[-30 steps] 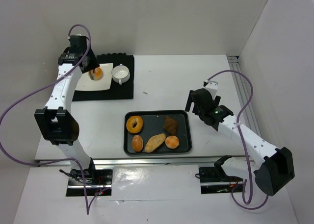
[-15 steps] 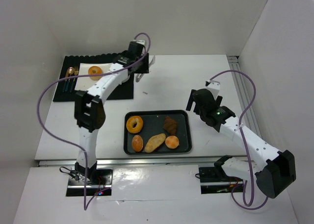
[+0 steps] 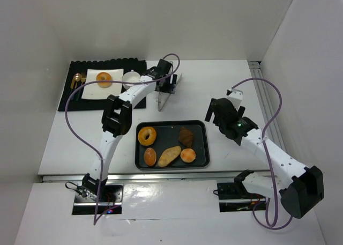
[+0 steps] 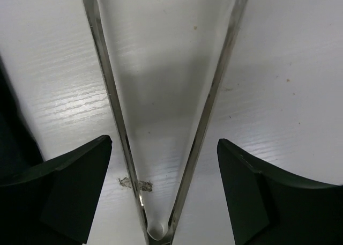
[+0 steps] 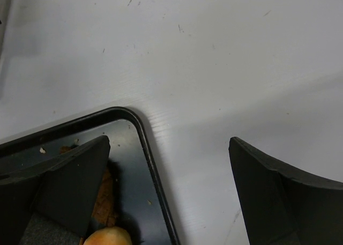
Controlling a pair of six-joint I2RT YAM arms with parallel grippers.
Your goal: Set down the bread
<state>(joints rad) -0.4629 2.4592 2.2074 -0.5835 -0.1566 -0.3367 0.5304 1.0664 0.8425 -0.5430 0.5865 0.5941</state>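
Note:
The bread, a glossy orange-brown ring, lies on the white plate on the black mat at the back left, with no gripper near it. My left gripper is to the right of the mat, low over the white table, with its jaws wide open. Metal tongs lie on the table between those jaws, and neither finger touches them. My right gripper hangs open and empty over the back right corner of the black tray.
The tray holds a yellower ring bread, a dark brown pastry and three holeless rolls. A white cup stands on the mat beside the plate. Cutlery lies at the mat's left end.
The left arm swung right from the plate to the table beyond the mat, carrying the tongs. Its jaws then opened and let the tongs go. The bread stays on the plate.

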